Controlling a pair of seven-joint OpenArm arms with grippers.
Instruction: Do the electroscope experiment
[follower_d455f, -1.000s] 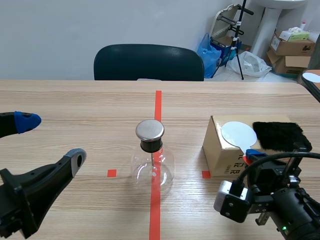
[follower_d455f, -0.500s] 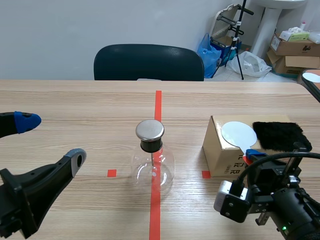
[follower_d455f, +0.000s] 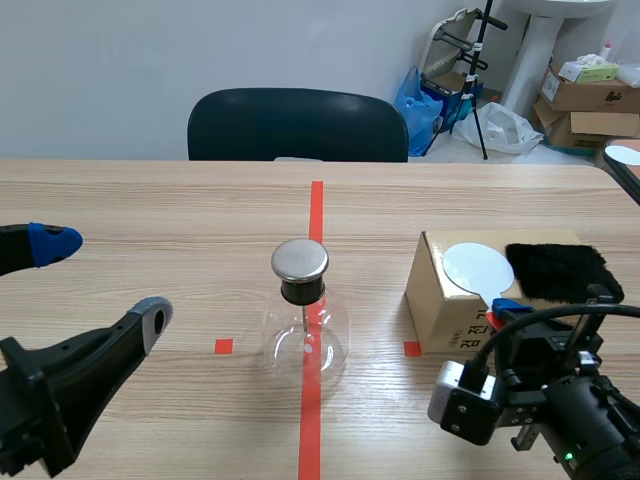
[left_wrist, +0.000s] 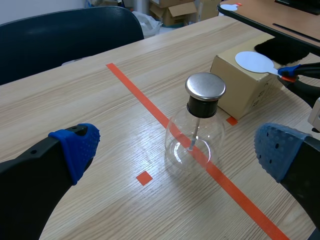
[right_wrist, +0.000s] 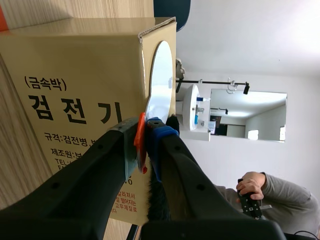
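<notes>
1. Right gripper (right_wrist: 142, 145) is clamping its two padded fingers on the thin orange-red handle (right_wrist: 140, 137) of a flat round white disc paddle (right_wrist: 161, 80). The handle is sitting pressed between the grey-green pad and the blue pad.
2. The paddle's white disc is lying flat on top of a tan cardboard box (follower_d455f: 440, 305) printed with black Korean lettering. Its handle is sticking out past the box's near edge toward the gripper.
3. A black fuzzy fur cloth (follower_d455f: 556, 270) is resting on the same box top, just beside the disc, on the side away from the table's middle.
4. The box is sitting on the light wooden table (follower_d455f: 150, 200), near the right arm and off to that side of the long orange-red tape line.
5. A round clear glass flask electroscope (follower_d455f: 305, 340), with a black stopper and a shiny metal cap, is standing upright on the tape line at the table's middle. It is standing apart from the box, and a thin metal rod is hanging inside it.
6. Left gripper (follower_d455f: 100, 280) is hovering with its fingers spread wide and nothing between them, off to the flask's left. In its own wrist view the flask is standing ahead of the gap.
7. A dark padded chair (follower_d455f: 297, 125) is standing behind the table's far edge.
8. In the right wrist view, a person's hand (right_wrist: 252, 186) in a grey sleeve is holding a small dark device far in the background.
</notes>
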